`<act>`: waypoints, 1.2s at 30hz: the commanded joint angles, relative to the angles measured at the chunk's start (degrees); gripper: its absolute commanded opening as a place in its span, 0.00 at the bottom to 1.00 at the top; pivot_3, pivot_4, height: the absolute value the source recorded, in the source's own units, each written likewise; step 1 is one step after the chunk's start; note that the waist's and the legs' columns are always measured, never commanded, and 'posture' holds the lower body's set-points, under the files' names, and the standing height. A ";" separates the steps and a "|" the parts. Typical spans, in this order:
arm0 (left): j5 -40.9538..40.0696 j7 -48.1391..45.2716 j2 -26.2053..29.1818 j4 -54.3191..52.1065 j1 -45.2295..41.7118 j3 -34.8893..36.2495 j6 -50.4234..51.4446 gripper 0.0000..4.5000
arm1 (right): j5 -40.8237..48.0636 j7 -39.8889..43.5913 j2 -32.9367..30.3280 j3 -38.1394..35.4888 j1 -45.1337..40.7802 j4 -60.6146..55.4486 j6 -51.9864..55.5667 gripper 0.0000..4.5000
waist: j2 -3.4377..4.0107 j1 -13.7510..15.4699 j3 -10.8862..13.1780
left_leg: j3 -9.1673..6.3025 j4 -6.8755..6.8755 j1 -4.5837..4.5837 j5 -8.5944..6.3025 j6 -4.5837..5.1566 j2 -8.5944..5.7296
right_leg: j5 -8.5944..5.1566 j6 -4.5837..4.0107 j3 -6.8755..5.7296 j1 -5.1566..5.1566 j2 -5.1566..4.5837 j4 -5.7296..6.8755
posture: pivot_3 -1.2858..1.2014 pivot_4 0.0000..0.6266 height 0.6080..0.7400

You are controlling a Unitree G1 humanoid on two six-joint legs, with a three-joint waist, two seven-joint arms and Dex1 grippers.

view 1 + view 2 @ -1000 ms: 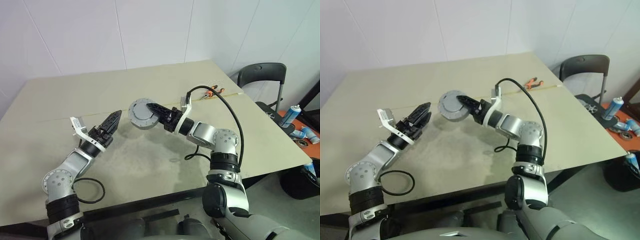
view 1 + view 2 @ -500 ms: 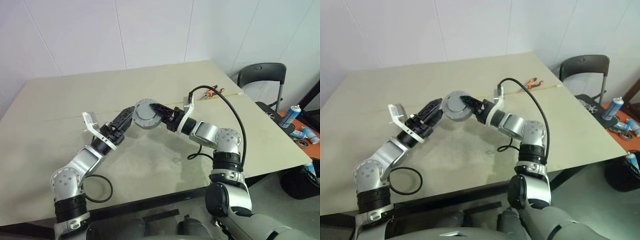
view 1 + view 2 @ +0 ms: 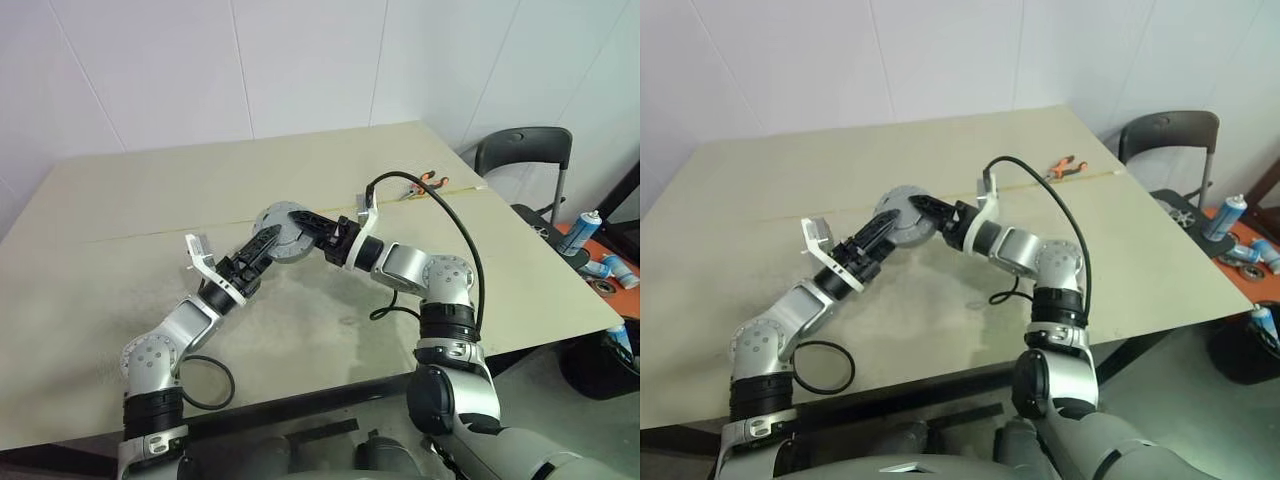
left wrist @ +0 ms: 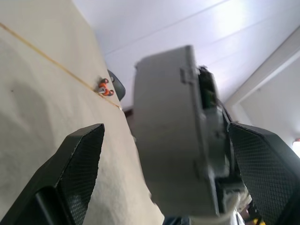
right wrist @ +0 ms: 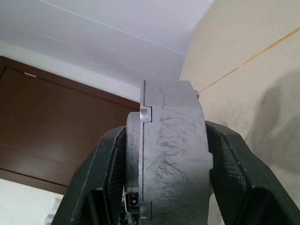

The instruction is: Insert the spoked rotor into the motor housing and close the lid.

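- The right gripper (image 3: 312, 226) held the motor housing (image 3: 280, 232) above the middle of the worktop (image 3: 120, 210), jaws pinching its flat faces.
- The left gripper (image 3: 266, 243) sat at the housing, jaws spread wide either side of it.
- Best play, I'd say: centre those open jaws squarely before closing, keeping the right grip firm.
- The left wrist view showed a clear gap beside the left finger only; the eye views couldn't.
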 commanded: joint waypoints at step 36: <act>-5.33 3.17 -3.50 -2.67 -6.20 -1.02 0.48 0.52 | 0.88 -0.24 -0.54 1.59 -1.96 -0.30 -2.23 0.48 | -0.02 -0.11 -0.01 | 0.00 0.12 0.01 0.02 0.02 0.00 | 0.06 0.10 0.00 0.07 0.08 0.06 | 0.52 0.00 1.00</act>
